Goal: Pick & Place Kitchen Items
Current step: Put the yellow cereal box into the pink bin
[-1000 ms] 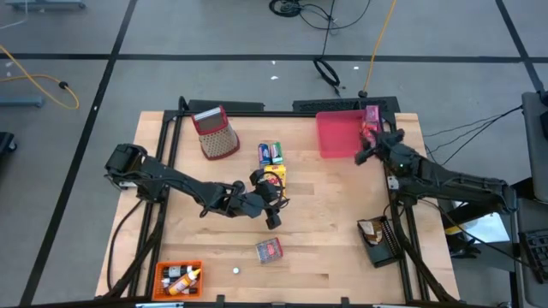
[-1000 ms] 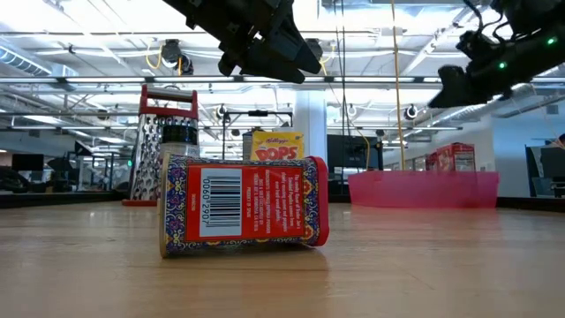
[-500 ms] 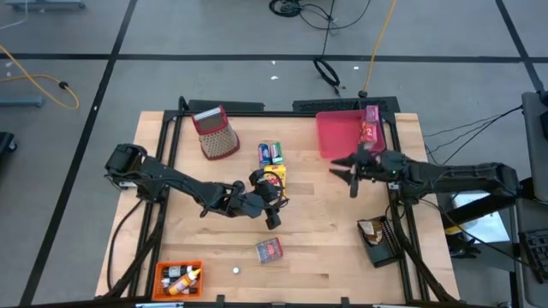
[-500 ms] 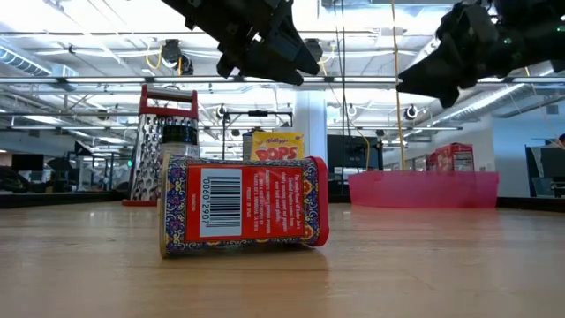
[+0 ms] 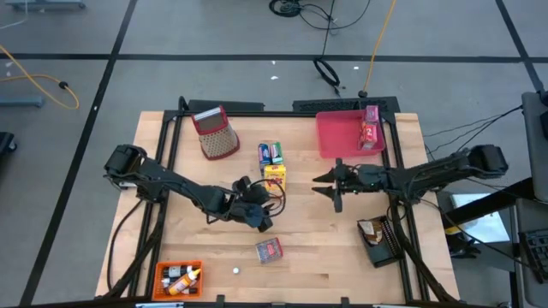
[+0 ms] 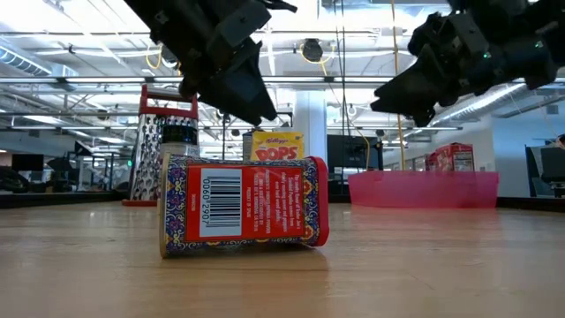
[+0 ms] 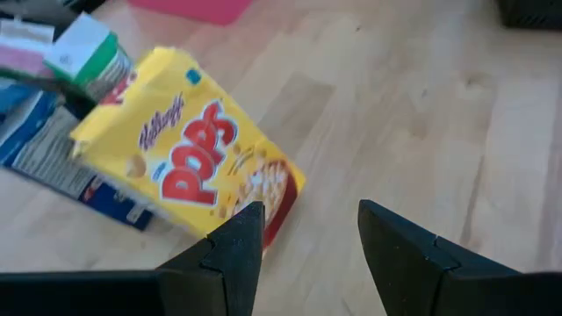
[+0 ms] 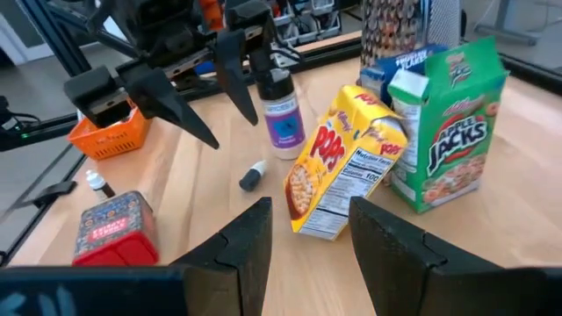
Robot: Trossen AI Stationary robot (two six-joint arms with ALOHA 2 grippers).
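Observation:
The yellow cereal box (image 5: 274,175) leans tilted mid-table, with a green box (image 8: 443,123) and a blue box (image 7: 53,158) standing just beyond it. A small purple-labelled bottle (image 8: 281,114) stands beside the cereal box. A red can (image 6: 243,208) lies on its side near the table's near edge. My left gripper (image 5: 257,214) hovers open just near-left of the cereal box (image 7: 189,149). My right gripper (image 5: 330,184) hovers open to its right, pointing at it (image 8: 342,171). A red packet (image 5: 369,128) lies in the pink tray (image 5: 338,141).
The red-topped grater (image 5: 216,133) stands toward the far left. An orange tray (image 5: 178,278) with small items sits at the near-left corner, and a black tray (image 5: 377,235) at the right edge. A tiny white-topped bottle stands and a small dropper (image 8: 252,175) lies on the wood.
My right gripper has swung from the pink tray toward the table's left and near side, ending level beside the yellow cereal box. My left gripper has drawn back a little toward the near-left and dropped lower. The boxes and can have stayed put.

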